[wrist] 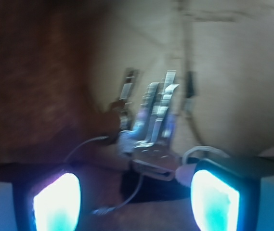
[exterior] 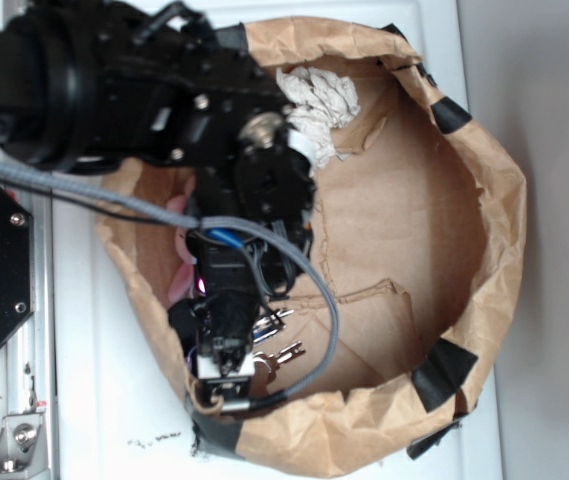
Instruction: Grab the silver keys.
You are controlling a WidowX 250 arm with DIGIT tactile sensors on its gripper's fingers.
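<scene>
Spread fingers (wrist: pixel 57 202) flank the silver keys (wrist: pixel 151 120) on brown paper (exterior: pixel 394 230).

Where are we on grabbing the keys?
Done: the gripper is down inside the paper-lined basket, lined up on the silver keys. In hand: its fingers stand apart, the key bunch lying ahead between them. Left: advance, close on the keys and lift. Nothing is held.

We are seeing the keys (wrist: pixel 151 120) lying fanned on brown paper (wrist: pixel 233 72), blurred, just beyond our gripper (wrist: pixel 137 202), whose two glowing fingers (wrist: pixel 57 202) are standing apart.
</scene>
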